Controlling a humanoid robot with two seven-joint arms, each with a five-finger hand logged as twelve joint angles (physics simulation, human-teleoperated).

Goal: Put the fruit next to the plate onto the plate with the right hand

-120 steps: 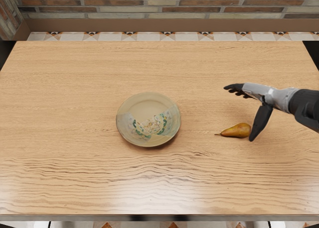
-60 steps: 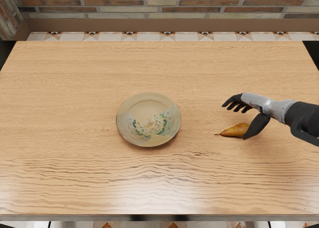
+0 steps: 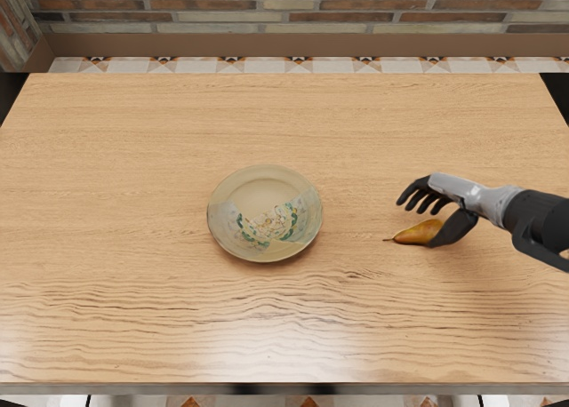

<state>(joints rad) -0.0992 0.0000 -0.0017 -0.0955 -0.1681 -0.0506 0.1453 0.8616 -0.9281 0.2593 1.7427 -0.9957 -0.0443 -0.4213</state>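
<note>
Presently the pear (image 3: 418,234) is seen lying on its side on the worktop (image 3: 133,140), right of the frame's centre, its stem pointed left toward the patterned plate (image 3: 264,213) at centre; bare wood separates the two. The right hand (image 3: 447,196), entering from the right edge, is poised over the fruit's fat right-hand end. Its fingers (image 3: 416,194) are spread apart and slightly curled, nothing is held, and the thumb is lowered beside the pear's broad end; whether contact has been made cannot be told.

The step in hand is judged to be the grasp. It would be done well if the hand were lowered so that the broad body, not the narrow neck, is bracketed between thumb and fingers, and then closed evenly, since a rounded fruit on its side is likely to roll or be nudged away by a one-sided touch. A clean lift should be secured before any carry leftward to the plate is begun. The left arm is not shown.
</note>
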